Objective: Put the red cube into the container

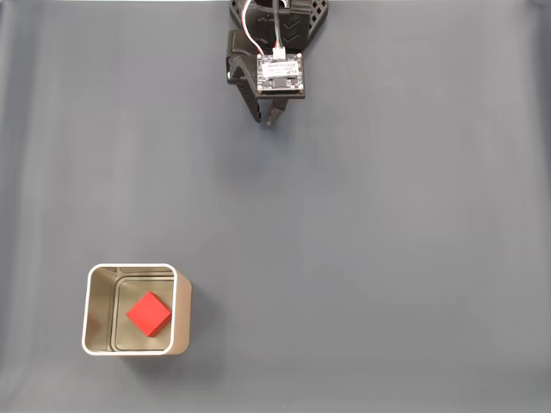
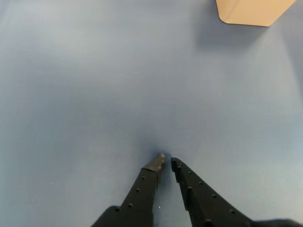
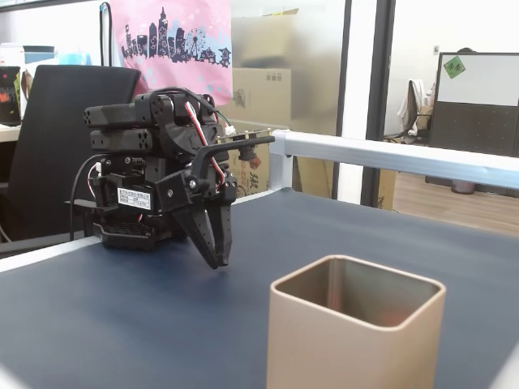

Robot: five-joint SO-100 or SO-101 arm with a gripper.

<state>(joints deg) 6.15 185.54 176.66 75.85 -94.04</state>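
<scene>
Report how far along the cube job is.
Done: the red cube lies inside the container, resting on its floor in the top-down fixed view. In hand: nothing; the gripper sits far from the tin, near the arm's base, fingers nearly together and nothing between them. Left: nothing visible for the placement itself.

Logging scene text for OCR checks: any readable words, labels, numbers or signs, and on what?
None can be read.
White sticker on the arm's base: print too small.
Green note on the whiteboard: blurred.
Pink cloth: skyline picture, no letters.
Circuit board on the arm: markings too small.
</scene>
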